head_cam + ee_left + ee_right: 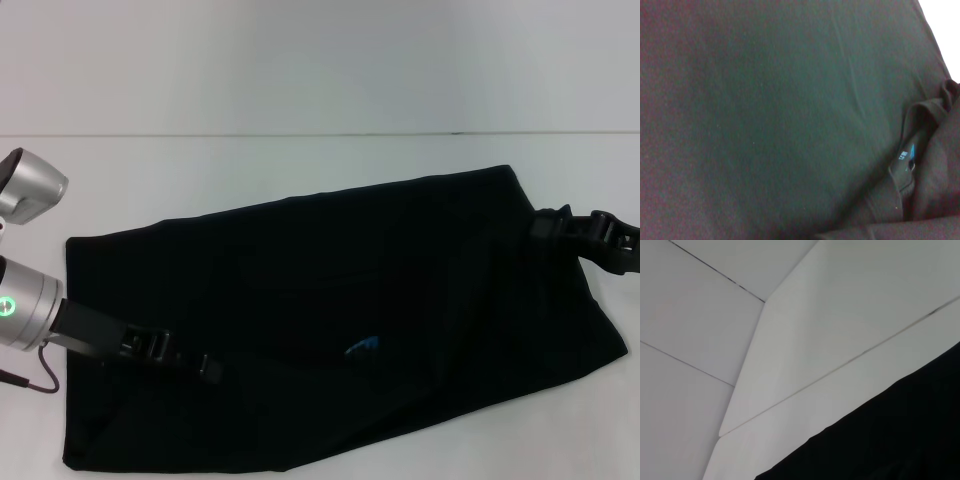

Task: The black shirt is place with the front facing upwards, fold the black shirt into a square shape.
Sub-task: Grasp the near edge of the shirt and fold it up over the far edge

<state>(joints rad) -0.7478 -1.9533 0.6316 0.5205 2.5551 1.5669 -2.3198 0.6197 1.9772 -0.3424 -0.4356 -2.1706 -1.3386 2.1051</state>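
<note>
1. Head view: the black shirt lies spread on the white table, a long dark band running from the near-left part of the table up toward the far right. No white lettering shows on the upward face (only plain black cloth). A small blue neck label peeks out near the shirt's middle, toward its near edge.

2. Head view, left arm: the left gripper reaches in over the shirt's left portion, its silver wrist with a green light sitting just off the shirt's left edge. The black tip lies low against the cloth, left of the label. Whether its jaws are released or clenched I cannot tell, black on black.

3. Head view, right arm: the right gripper sits at the shirt's far-right edge, touching or just overlapping the cloth near the upper right corner. Its jaws' state cannot be told either.

4. Left wrist view: black fabric fills nearly the whole picture. The collar opening shows with the neck label inside it, and folds of cloth bunch beside it. A sliver of table shows at one corner.

5. Right wrist view: the shirt's edge lies as a black wedge on the table, with pale wall panels behind.
</note>
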